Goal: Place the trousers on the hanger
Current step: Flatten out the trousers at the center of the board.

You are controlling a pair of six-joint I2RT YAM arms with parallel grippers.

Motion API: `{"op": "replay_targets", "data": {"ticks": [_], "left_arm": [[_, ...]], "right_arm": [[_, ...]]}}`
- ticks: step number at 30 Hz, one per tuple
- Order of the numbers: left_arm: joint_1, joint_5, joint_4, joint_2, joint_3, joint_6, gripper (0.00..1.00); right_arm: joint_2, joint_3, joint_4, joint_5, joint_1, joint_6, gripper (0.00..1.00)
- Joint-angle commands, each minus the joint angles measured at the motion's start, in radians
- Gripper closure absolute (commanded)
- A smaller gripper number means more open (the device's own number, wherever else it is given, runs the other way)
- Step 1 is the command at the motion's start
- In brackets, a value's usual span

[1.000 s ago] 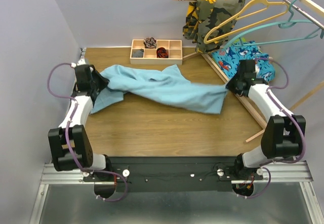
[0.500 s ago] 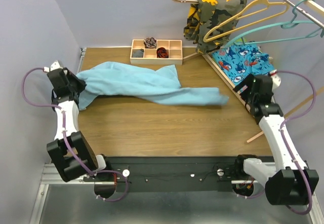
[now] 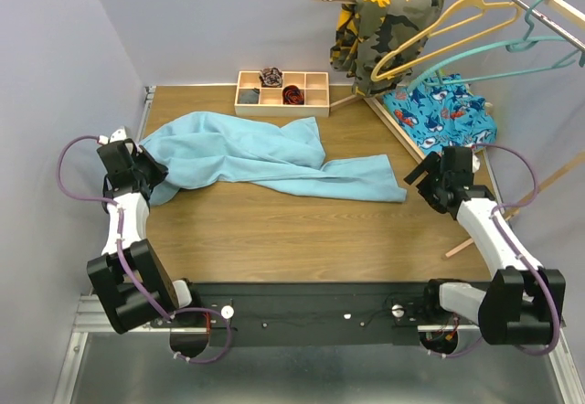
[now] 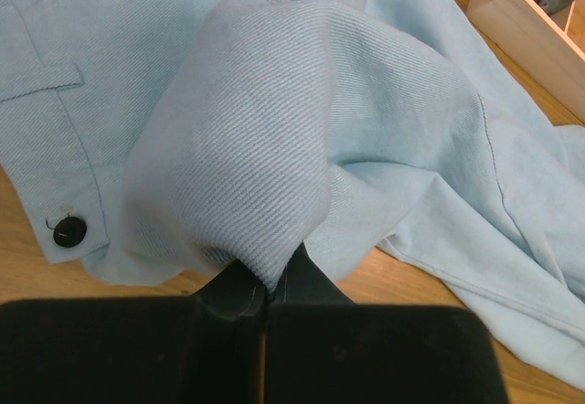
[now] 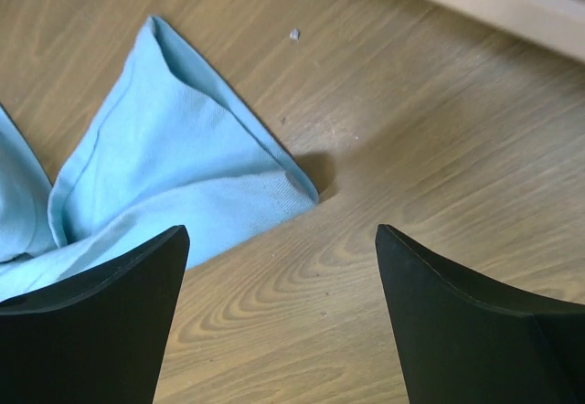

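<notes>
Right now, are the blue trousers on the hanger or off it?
Off. The trousers lie rumpled on the table; the hanger hangs bare, apart from them.

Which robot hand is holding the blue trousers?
The left hand, pinched shut on the trousers; the right hand is open, holding nothing.

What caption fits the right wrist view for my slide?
Open right pincer hovers above the table, beside a loose end of the trousers.

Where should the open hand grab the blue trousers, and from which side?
Probably the leg-end corner of the trousers, coming low from the right with the right gripper. That corner juts out toward the open jaws, a thin edge that looks easy to pinch.
</notes>
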Motion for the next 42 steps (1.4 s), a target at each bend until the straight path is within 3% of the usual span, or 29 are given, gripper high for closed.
{"op": "replay_targets", "data": {"ticks": [1, 26, 41, 42], "left_arm": [[0.001, 0.042, -0.016, -0.024, 0.009, 0.037, 1.00], [0.002, 0.036, -0.010, -0.046, -0.031, 0.068, 1.00], [0.001, 0.024, -0.012, -0.032, -0.042, 0.074, 1.00], [0.001, 0.026, -0.012, -0.029, -0.040, 0.074, 1.00]], "right_arm": [[0.062, -0.014, 0.045, -0.077, -0.007, 0.023, 0.10], [0.268, 0.037, 0.080, -0.095, -0.009, 0.029, 0.12], [0.375, 0.073, 0.133, -0.120, -0.009, -0.003, 0.42], [0.379, 0.078, 0.134, -0.118, -0.009, -0.012, 0.49]]}}
